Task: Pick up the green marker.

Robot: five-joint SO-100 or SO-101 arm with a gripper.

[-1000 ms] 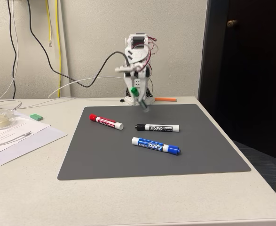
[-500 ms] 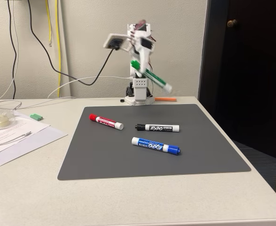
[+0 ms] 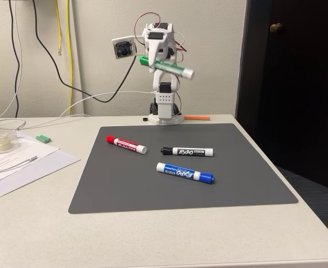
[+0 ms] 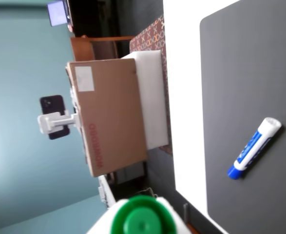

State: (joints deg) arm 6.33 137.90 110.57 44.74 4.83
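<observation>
Desk [image 3: 35, 223] with grey mat [image 3: 180, 173]: three markers lie on the mat; above it, end effector [image 3: 154, 62] clamped on one green marker [image 3: 169, 67].

A pale table [image 3: 152, 240] stands against a light, rough wall [image 3: 96, 44]; black, white and yellow cables [image 3: 63, 56] hang down this wall near the table's back left corner. A dark door [image 3: 298, 84] with a round knob [image 3: 274, 27] is past the right edge. In the wrist view, a brown cardboard box [image 4: 108, 117] is beside a teal wall [image 4: 21, 170]. The light is soft and even.
</observation>
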